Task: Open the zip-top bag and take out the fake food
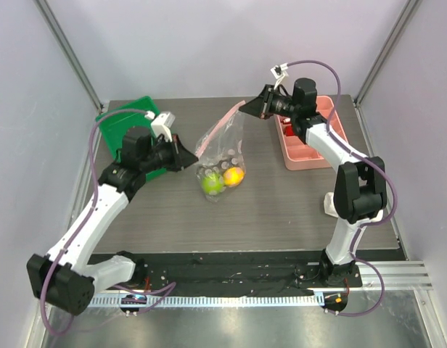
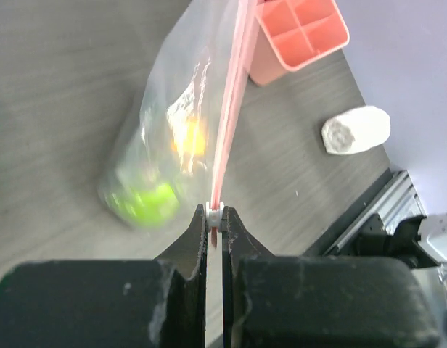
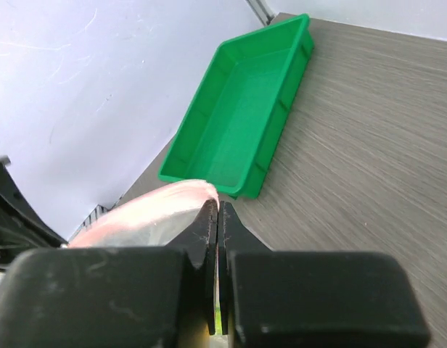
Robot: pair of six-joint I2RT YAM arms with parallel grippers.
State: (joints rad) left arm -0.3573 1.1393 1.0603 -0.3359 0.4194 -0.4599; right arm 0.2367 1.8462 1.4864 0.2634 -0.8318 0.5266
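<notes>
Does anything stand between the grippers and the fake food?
Yes: the zip-top bag. The fake food lies inside it, and its pink zip strip, pinched at opposite ends by the left gripper and right gripper, looks unopened.

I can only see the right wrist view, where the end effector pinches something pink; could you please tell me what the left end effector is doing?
Observer: The left end effector is shut on the pink zip strip of a clear, crinkly plastic zip-top bag, at the opposite end from yours.
Operator: Thank you. Is the fake food inside?
Observer: Yes, a lime-green round toy fruit and a yellow-orange round toy fruit sit low in the bag.
Operator: And what is near my arm?
Observer: A pink compartmented plastic tray sits on the grey wood-grain table, partly under your arm in the top view.
</notes>
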